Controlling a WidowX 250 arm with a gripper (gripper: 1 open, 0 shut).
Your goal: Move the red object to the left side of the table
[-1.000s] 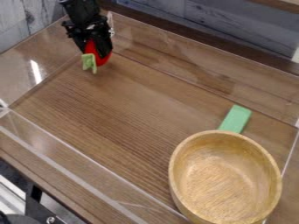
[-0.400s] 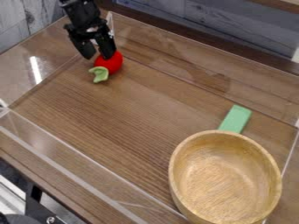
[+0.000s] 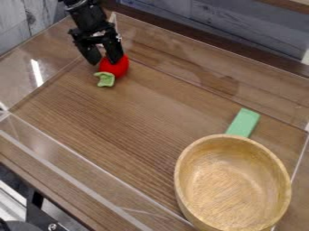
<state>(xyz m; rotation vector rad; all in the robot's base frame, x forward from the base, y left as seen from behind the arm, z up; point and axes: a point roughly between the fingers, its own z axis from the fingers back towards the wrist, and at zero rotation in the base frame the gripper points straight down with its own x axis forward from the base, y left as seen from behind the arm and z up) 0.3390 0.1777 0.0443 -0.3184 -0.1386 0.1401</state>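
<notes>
The gripper (image 3: 97, 55) hangs open over the red toy fruit (image 3: 112, 67) — seemingly just clear of it — lying on the table (image 3: 133, 126) near its far-left corner.

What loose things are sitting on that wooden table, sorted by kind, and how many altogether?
Red toy fruit with a green leafy end: 1
Flat light green block: 1
Wooden bowl: 1
Total: 3
</notes>
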